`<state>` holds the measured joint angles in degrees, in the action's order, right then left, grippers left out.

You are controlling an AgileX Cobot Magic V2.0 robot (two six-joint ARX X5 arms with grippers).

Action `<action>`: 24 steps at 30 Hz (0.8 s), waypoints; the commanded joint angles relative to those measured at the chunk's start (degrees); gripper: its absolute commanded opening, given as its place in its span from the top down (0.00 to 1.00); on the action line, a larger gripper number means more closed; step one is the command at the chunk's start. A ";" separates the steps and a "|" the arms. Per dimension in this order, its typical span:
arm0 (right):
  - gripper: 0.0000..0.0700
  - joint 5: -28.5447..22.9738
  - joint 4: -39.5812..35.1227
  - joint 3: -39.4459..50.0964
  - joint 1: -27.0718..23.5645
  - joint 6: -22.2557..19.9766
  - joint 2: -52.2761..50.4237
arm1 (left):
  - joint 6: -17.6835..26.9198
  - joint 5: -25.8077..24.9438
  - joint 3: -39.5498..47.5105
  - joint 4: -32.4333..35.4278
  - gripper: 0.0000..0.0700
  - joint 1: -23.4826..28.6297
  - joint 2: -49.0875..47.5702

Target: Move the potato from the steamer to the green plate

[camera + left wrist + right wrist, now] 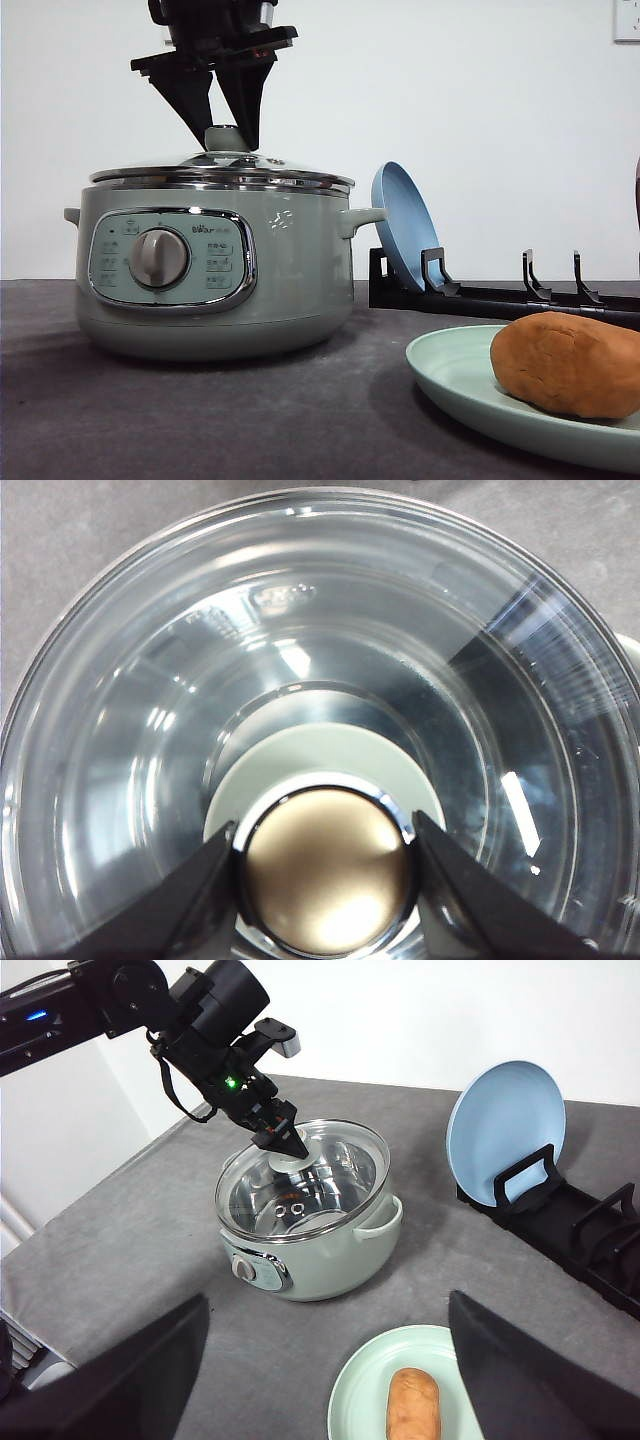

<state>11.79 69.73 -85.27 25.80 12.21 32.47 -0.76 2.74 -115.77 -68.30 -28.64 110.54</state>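
The orange-brown potato (565, 365) (413, 1405) lies on the green plate (450, 375) (360, 1390) at the front right of the table. To the left stands the sage-green steamer (290, 260) (340, 1250) with its glass lid (220, 170) (150, 730) held just above the rim, not yet seated. My left gripper (228, 140) (325, 840) (285, 1140) comes down from above, its two fingers pressed against either side of the lid knob (325, 870). My right gripper (328, 1300) hangs high over the plate, open, nothing between its fingers.
A blue plate (400, 225) (505, 1125) leans upright in a black dish rack (500, 295) (580, 1230) behind the green plate, right of the steamer. Bare grey table (200, 420) lies in front of the steamer.
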 commanded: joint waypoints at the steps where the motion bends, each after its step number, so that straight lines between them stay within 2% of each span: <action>1: 0.31 -0.02 -0.68 -0.98 0.20 -0.61 0.35 | 1.17 1.62 -1.31 -1.12 1.00 -0.22 1.90; 20: 0.31 0.14 -0.71 -0.98 0.20 -0.20 0.35 | 1.53 2.32 -1.31 -1.17 1.00 0.85 1.90; 24: 0.31 0.13 -0.72 -0.98 0.20 -0.20 0.35 | 1.34 1.08 -1.31 -1.03 1.00 0.88 1.90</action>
<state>11.90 69.69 -85.27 25.81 12.23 32.47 -0.56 3.12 -115.77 -69.28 -27.86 111.04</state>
